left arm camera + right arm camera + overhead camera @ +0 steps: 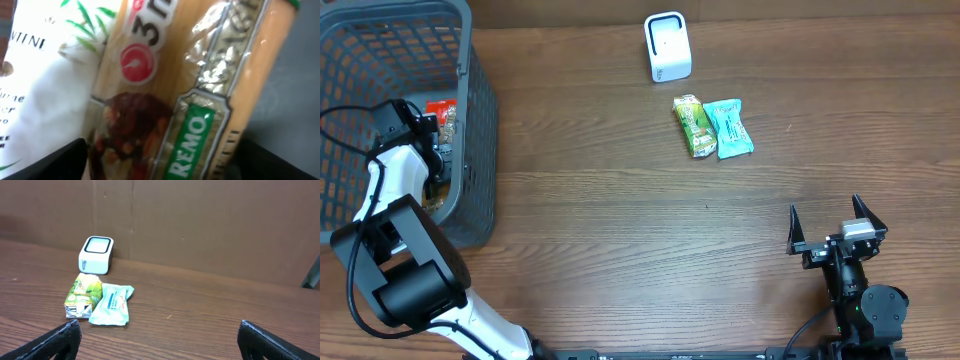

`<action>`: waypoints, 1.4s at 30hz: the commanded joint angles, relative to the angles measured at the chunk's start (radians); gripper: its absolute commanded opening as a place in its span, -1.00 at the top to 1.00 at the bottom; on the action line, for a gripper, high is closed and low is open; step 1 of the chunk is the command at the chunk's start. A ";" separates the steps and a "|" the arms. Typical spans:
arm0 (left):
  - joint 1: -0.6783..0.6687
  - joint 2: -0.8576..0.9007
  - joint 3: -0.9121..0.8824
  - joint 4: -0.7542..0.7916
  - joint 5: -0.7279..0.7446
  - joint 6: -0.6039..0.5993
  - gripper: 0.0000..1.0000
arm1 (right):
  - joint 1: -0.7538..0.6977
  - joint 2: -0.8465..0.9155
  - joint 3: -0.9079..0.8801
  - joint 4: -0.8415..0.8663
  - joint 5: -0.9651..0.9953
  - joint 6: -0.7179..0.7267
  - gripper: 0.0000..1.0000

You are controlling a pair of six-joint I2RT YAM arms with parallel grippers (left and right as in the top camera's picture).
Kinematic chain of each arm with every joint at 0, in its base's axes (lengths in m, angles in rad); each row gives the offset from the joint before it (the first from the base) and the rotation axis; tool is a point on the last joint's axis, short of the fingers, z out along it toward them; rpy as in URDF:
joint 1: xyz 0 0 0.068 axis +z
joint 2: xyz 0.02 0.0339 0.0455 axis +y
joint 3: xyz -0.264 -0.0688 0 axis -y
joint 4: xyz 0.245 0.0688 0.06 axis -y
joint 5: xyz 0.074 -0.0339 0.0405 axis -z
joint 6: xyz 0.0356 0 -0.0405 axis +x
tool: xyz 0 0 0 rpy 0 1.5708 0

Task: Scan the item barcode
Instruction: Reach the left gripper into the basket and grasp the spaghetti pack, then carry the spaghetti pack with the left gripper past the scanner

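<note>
Left fingers [45,162] spread wide astride orange spaghetti packet [165,100] in basket [480,130]; right fingers [55,340] released. Likely light, slippery film: you pinch across its middle.

One scanner [667,46]. Just beside the scanner, two: green packet [695,125], teal packet [729,128]. Well left of it, one basket [480,120], at least two more inside: orange packet [165,100], white packet [45,100].

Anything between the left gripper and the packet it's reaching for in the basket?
Nothing visible. The orange packet sits right between the spread fingers of the left gripper; a white packet lies beside it, not over it.
</note>
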 commanded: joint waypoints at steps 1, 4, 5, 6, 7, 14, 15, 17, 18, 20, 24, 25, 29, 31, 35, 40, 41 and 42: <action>0.035 0.006 -0.057 -0.007 0.042 0.011 -0.54 | 0.002 -0.009 -0.010 0.005 -0.002 -0.003 -1.00; 0.045 0.006 -0.069 -0.006 0.080 0.010 -0.22 | 0.002 -0.009 -0.010 0.005 -0.002 -0.004 -1.00; 0.046 0.006 -0.069 -0.007 0.084 0.010 -0.04 | 0.002 -0.009 -0.010 0.005 -0.002 -0.003 -1.00; 0.045 0.006 -0.069 -0.007 0.084 0.010 0.12 | 0.002 -0.009 -0.010 0.005 -0.002 -0.004 -1.00; 0.045 0.006 -0.069 -0.008 0.084 0.010 0.28 | 0.002 -0.009 -0.010 0.005 -0.002 -0.003 -1.00; 0.045 -0.026 -0.023 -0.034 0.084 -0.147 0.92 | 0.002 -0.009 -0.010 0.005 -0.002 -0.003 -1.00; 0.045 -0.041 -0.002 -0.050 0.089 -0.188 0.92 | 0.002 -0.009 -0.010 0.005 -0.002 -0.003 -1.00; 0.045 -0.076 0.050 -0.083 0.123 -0.253 0.92 | 0.002 -0.009 -0.010 0.005 -0.002 -0.003 -1.00; 0.045 -0.095 0.081 -0.104 0.152 -0.269 0.92 | 0.002 -0.009 -0.010 0.005 -0.002 -0.003 -1.00; 0.045 -0.138 0.151 -0.143 0.243 -0.271 0.91 | 0.002 -0.009 -0.010 0.005 -0.002 -0.003 -1.00; 0.045 -0.229 0.277 -0.177 0.410 -0.303 0.92 | 0.002 -0.009 -0.010 0.005 -0.002 -0.003 -1.00; 0.045 -0.256 0.307 -0.181 0.437 -0.327 0.92 | 0.002 -0.009 -0.010 0.005 -0.002 -0.003 -1.00; 0.045 -0.358 0.392 -0.183 0.464 -0.405 0.92 | 0.002 -0.009 -0.010 0.005 -0.002 -0.003 -1.00; 0.045 -0.413 0.417 -0.182 0.464 -0.421 0.92 | 0.002 -0.009 -0.010 0.005 -0.002 -0.003 -1.00; 0.045 -0.529 0.435 -0.140 0.508 -0.468 0.92 | 0.002 -0.009 -0.010 0.005 -0.002 -0.003 -1.00; 0.037 -0.661 0.435 -0.053 0.670 -0.603 0.92 | 0.002 -0.009 -0.010 0.005 -0.002 -0.003 -1.00; 0.027 -0.680 0.435 -0.053 0.694 -0.652 0.92 | 0.002 -0.009 -0.010 0.005 -0.002 -0.003 -1.00; 0.013 -0.695 0.435 -0.060 0.724 -0.694 0.92 | 0.002 -0.009 -0.010 0.005 -0.002 -0.003 -1.00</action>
